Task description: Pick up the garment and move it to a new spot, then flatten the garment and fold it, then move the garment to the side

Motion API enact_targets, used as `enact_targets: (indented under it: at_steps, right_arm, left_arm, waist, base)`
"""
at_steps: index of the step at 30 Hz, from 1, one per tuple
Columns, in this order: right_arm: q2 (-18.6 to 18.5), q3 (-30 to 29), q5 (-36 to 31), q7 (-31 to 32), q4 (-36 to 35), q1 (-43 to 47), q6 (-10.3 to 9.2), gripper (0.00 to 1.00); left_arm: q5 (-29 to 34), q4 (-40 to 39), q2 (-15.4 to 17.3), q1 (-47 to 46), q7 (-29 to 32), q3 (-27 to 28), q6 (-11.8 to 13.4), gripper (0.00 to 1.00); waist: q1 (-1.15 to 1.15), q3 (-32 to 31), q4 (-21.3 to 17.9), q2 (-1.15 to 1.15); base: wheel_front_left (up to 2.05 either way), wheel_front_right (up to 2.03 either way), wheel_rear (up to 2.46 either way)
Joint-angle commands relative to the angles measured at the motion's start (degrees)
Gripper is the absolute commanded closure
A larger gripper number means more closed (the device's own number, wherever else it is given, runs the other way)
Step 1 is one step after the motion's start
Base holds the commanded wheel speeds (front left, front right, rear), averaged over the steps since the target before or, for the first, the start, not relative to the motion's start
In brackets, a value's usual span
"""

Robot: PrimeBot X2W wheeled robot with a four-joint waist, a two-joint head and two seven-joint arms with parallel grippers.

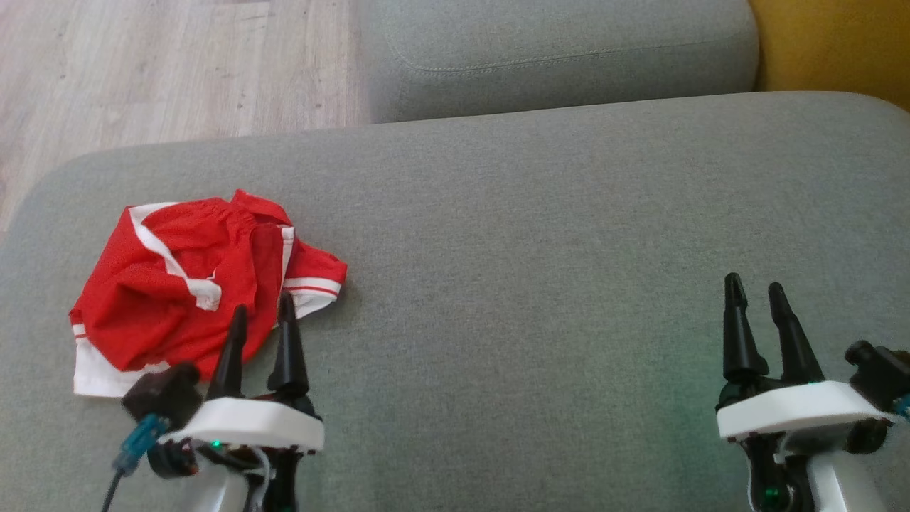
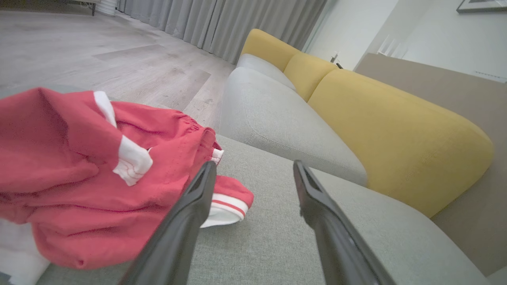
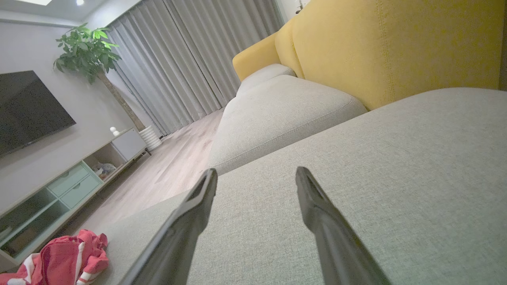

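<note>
Your garment (image 1: 178,284), red cloth with white bands, lies crumpled in a loose heap on the left part of a wide grey sofa cushion (image 1: 540,235), close to that cushion's left edge. A white hem shows at the heap's near corner, and a cuff striped white and red pokes out on its right side. Your left gripper (image 1: 263,304) sits at the near right edge of the heap, its two dark fingers spread apart with nothing between them. In the head view its fingertips overlap the red cloth. In the left wrist view the finger on that view's left lies just beside the striped cuff, and the other is over bare cushion. Whether either finger touches the fabric cannot be told. Your right gripper (image 1: 753,282) is well apart from the garment, over the right side of the same cushion, fingers likewise parted and empty. Beyond lie a second grey cushion (image 1: 554,57), a yellow backrest (image 1: 832,43) and a pale wood floor (image 1: 142,71).
</note>
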Motion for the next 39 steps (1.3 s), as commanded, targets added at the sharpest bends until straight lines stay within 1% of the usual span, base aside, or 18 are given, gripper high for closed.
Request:
enact_targets:
  at_steps: [1,9,14,19,20,28,30,34,36,39]
  right_arm:
    - [-0.39,0.97,-1.37,-0.65,-2.38,-2.53,-0.02,0.0]
    - [-0.42,1.86,-8.29,-2.0,-2.04,-2.46,-0.03,0.0]
    - [-0.44,2.49,-13.71,-3.02,-2.58,-2.61,-0.03,0.0]
    - [-0.46,2.76,-18.71,-3.86,-3.16,-2.71,-0.03,0.0]
    - [-0.46,2.76,-18.71,-3.86,-3.16,-2.71,-0.03,0.0]
    - [-0.49,3.84,-26.12,-5.22,-3.42,-3.07,-0.03,0.0]
    - [-0.5,4.67,-26.19,-5.56,-2.98,-2.94,-0.03,0.0]
    - [-0.52,4.98,-27.2,-6.23,-3.2,-2.75,-0.04,0.0]
    - [-0.52,4.73,-27.49,-6.56,-3.33,-2.46,-0.04,0.0]
    - [-0.53,3.86,-24.01,-7.07,-2.97,-1.94,-0.04,0.0]
  left_arm:
    - [1.23,-1.84,0.98,-2.99,-0.58,0.81,0.31,0.0]
    - [6.75,-1.81,2.96,-4.55,-1.93,-4.25,2.66,0.0]
    - [11.61,-1.24,4.7,-5.74,-2.93,-7.69,4.9,0.0]
    - [15.37,-0.56,5.62,-6.93,-3.77,-10.7,6.98,0.0]
    - [15.37,-0.56,5.62,-6.93,-3.77,-10.7,6.98,0.0]
    - [21.01,0.39,6.97,-8.91,-5.12,-16.08,9.51,0.0]
    - [21.06,0.27,6.95,-8.98,-5.45,-16.4,10.16,0.0]
    - [19.86,-0.72,6.88,-8.33,-6.12,-15.62,10.42,0.0]
    - [18.45,-1.34,6.27,-7.55,-6.45,-14.25,9.94,0.0]
    - [15.93,-2.37,4.46,-6.04,-6.96,-11.03,8.34,0.0]
  waist:
    - [0.0,-0.01,0.0,0.0]
    - [0.0,-0.2,-0.07,0.0]
    - [0.0,-0.24,-0.24,0.0]
    - [0.0,-0.2,-0.25,0.0]
    - [0.0,-0.2,-0.25,0.0]
    - [0.0,-0.09,0.04,0.0]
    - [0.0,-0.14,0.17,0.0]
    - [0.0,-0.17,0.44,0.0]
    - [0.0,-0.19,0.53,0.0]
    - [0.0,-0.27,0.6,0.0]
  base:
    - [0.0,0.0,0.0]
    - [0.0,0.0,0.0]
    - [0.0,0.0,0.0]
    - [0.0,0.0,0.0]
    - [0.0,0.0,0.0]
    - [0.0,0.0,0.0]
    - [0.0,0.0,0.0]
    - [0.0,0.0,0.0]
    - [0.0,0.0,0.0]
    - [0.0,0.0,0.0]
